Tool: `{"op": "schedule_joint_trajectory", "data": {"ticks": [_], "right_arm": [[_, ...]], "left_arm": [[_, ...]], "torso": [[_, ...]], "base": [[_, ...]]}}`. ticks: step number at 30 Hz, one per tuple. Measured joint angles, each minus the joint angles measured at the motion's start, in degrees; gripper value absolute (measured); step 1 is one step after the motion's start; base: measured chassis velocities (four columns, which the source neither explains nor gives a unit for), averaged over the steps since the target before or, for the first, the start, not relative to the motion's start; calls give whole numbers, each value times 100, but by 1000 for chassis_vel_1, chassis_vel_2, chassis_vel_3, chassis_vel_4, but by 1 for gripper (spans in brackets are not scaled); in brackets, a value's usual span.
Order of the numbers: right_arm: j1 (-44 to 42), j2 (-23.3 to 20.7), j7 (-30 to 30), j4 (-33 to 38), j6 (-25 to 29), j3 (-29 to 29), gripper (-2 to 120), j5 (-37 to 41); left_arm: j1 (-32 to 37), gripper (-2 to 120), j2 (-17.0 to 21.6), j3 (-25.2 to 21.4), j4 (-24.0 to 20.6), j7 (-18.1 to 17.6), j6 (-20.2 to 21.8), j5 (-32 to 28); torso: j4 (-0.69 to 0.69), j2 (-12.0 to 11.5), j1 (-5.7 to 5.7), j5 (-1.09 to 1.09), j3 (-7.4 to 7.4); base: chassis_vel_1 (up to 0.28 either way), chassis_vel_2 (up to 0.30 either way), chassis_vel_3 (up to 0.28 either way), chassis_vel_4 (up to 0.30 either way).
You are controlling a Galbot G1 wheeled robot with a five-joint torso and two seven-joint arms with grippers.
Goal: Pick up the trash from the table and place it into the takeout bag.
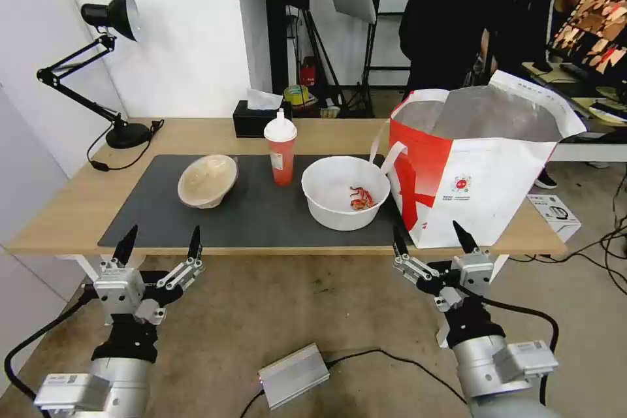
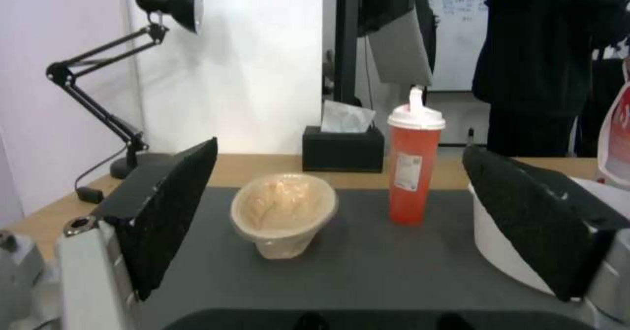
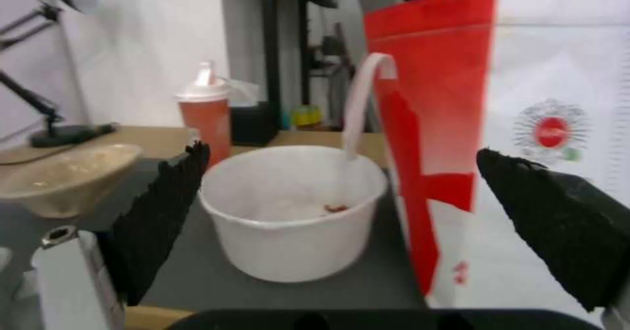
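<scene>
Beige pulp bowl (image 1: pixel 207 180) (ribbed, tilted) | left pincer (image 1: pixel 160 243) open, off-table

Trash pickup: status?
Left gripper and right gripper open, short of table. Pulp bowl, cup, white bowl unpicked beside bag. Nothing blocking.

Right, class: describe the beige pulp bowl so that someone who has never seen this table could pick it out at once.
Start from the dark grey mat on the long wooden table. Three items stand on it in a row; the beige pulp bowl is at the left end, nearest the desk lamp. Unlike the red cup and the white bowl, it is tan, empty and tilted.
</scene>
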Motion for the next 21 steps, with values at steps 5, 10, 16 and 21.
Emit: {"op": "schedule_joint_trajectory", "data": {"ticks": [5,10,16,21], "right_arm": [[587,-557,111,-251,-278,-1,100,663],[1095,-1101,140,-476,-437,-146,100,1116],[1776,-1779,249,-644,-658,-381,100,1724],[2306,-2259,343,-811,-760,-692,100,2162]], "left_arm": [[-17,100,0,-37,0,-8,67,4],[-48,100,-20,-62,0,-14,103,29],[-56,100,-118,-21,1,-12,100,174],[-31,100,-230,-6,1,-12,67,277]], "torso": [[0,0,0,0,0],[0,0,0,0,0],[1,0,0,0,1],[0,0,0,0,0]], "base": [[0,0,0,0],[0,0,0,0],[0,0,0,0],[0,0,0,0]]}}
